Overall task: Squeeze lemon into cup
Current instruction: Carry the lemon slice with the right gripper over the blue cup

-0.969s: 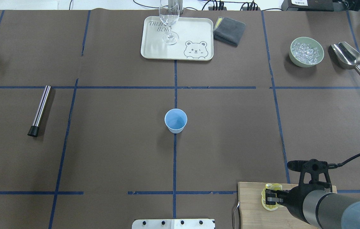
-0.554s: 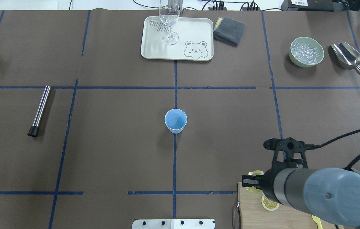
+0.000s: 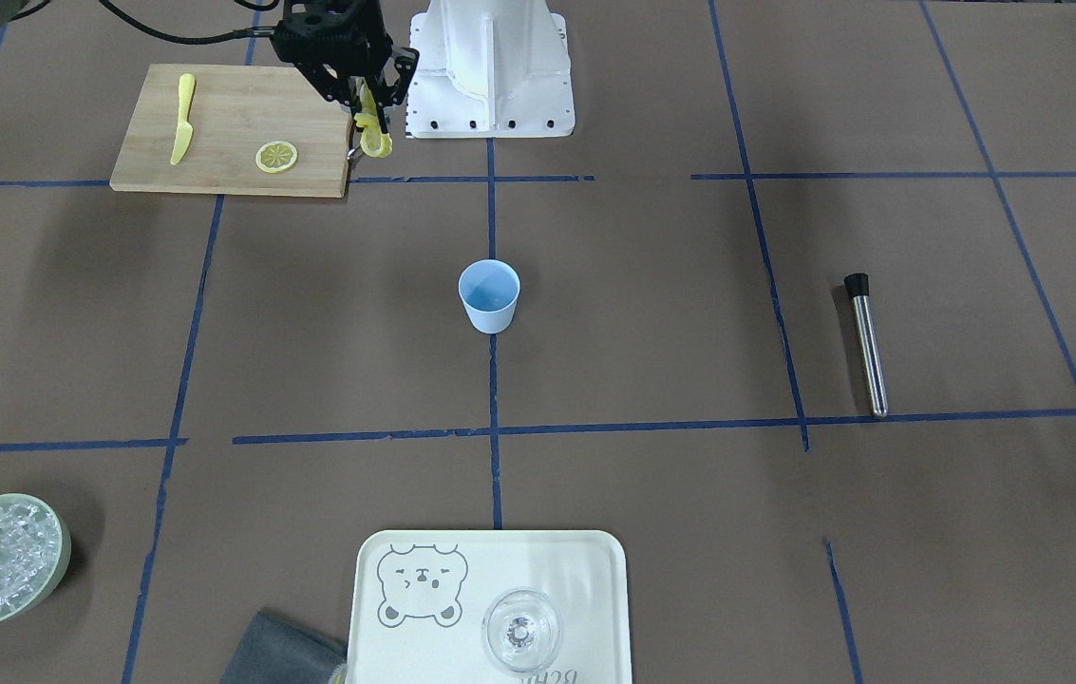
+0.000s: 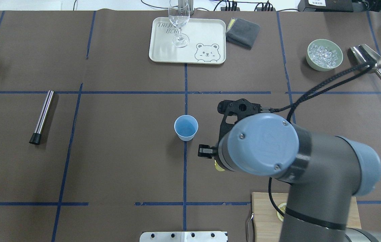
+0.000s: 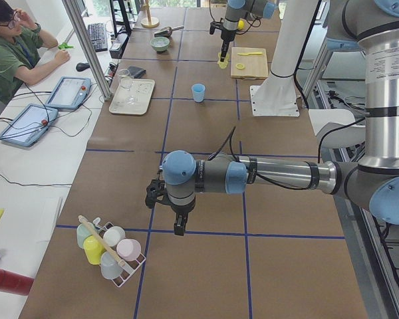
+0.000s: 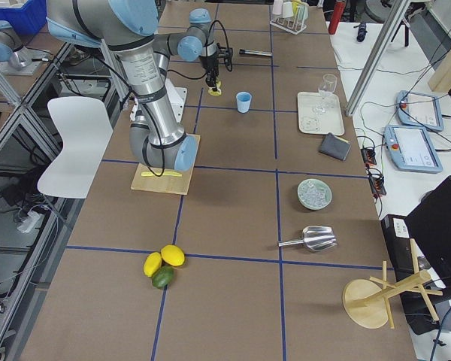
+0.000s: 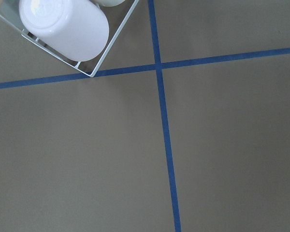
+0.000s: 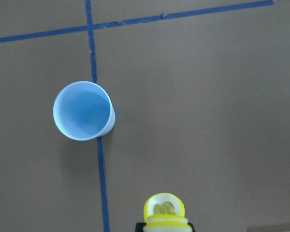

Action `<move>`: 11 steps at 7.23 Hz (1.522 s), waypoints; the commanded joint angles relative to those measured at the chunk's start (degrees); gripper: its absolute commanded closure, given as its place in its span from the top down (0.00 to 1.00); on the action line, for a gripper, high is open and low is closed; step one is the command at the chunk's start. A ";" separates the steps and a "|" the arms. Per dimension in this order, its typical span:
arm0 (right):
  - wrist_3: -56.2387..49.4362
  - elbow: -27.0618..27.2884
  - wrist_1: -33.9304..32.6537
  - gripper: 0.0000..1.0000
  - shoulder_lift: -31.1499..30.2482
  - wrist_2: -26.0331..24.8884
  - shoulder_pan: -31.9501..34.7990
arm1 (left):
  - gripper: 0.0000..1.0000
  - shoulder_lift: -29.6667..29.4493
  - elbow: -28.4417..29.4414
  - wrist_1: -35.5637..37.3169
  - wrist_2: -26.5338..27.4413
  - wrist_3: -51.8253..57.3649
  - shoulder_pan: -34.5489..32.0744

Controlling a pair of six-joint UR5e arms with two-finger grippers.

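Lemon (image 8: 164, 209): yellow slice pinched in the right hand (image 3: 368, 109), up off the bench (image 3: 651, 313), near the cup but not over its mouth.
Cup (image 8: 82, 111): light blue, upright, standing on a blue tape line (image 3: 492, 380) mid-bench.
Left hand (image 5: 178, 224): far off beside a rack of cups (image 5: 110, 249); wide or narrow, I cannot tell.
Board (image 3: 234, 114): a second slice (image 3: 275, 156) and a yellow knife (image 3: 181, 119) lie on it.

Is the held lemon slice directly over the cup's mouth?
No, in the right wrist view the lemon slice sits clear of the cup, below and right of its rim.
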 commanded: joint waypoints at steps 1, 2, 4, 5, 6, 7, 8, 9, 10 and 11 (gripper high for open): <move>-2.56 -13.78 -0.03 0.00 11.47 1.83 4.68 | 1.00 -0.01 0.68 0.00 0.00 0.00 0.00; -4.14 -18.71 0.23 0.00 14.90 1.92 6.09 | 1.00 -0.01 0.69 0.00 0.00 0.00 0.00; -4.94 -26.80 6.88 0.00 15.55 1.92 6.81 | 1.00 -0.01 0.77 0.00 0.00 0.00 0.00; -5.03 -28.67 8.57 0.01 15.55 2.01 6.72 | 1.00 -0.01 0.77 0.00 0.00 0.00 0.00; -5.03 -29.21 8.76 0.02 15.12 2.10 6.46 | 1.00 -0.01 0.77 0.00 0.00 0.00 0.00; -5.03 -30.35 8.85 0.02 14.94 2.10 5.94 | 1.00 -0.01 0.95 0.00 0.00 0.09 0.00; -5.64 -30.79 8.94 0.03 14.94 2.10 5.67 | 1.00 -0.01 0.95 0.00 -0.09 0.09 0.09; -5.82 -30.80 8.94 0.05 14.68 2.01 5.41 | 1.00 0.07 0.95 0.00 0.00 0.09 0.00; -6.17 -30.80 9.02 0.23 14.59 2.10 5.40 | 1.00 0.07 1.04 0.00 0.00 0.09 0.00; -7.48 -30.80 11.11 0.88 13.63 2.10 5.32 | 1.00 0.07 0.95 0.00 0.00 0.09 0.00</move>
